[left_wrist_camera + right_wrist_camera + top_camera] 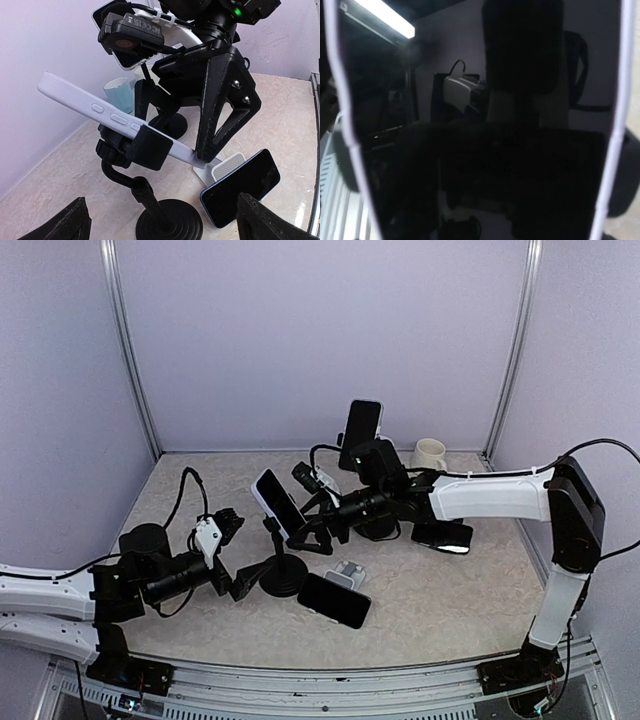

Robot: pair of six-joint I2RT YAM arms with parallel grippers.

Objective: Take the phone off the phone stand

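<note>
Filling right wrist view, dark phone [480, 125] screen shows a bright light strip among dim reflections.

Beige marbled tabletop [450, 590] carries a black round-based phone stand [283, 580] just right of the left gripper [237, 550], a dark phone [335, 600] propped against a small silver holder [349, 572] farther right, a second dark phone [442, 536] lying flat and a cream mug [430, 453] well beyond.

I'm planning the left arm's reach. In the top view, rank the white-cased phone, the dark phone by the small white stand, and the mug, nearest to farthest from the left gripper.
From the left gripper:
1. white-cased phone, clamped in the stand just ahead
2. dark phone, front centre
3. mug, back right corner
</note>
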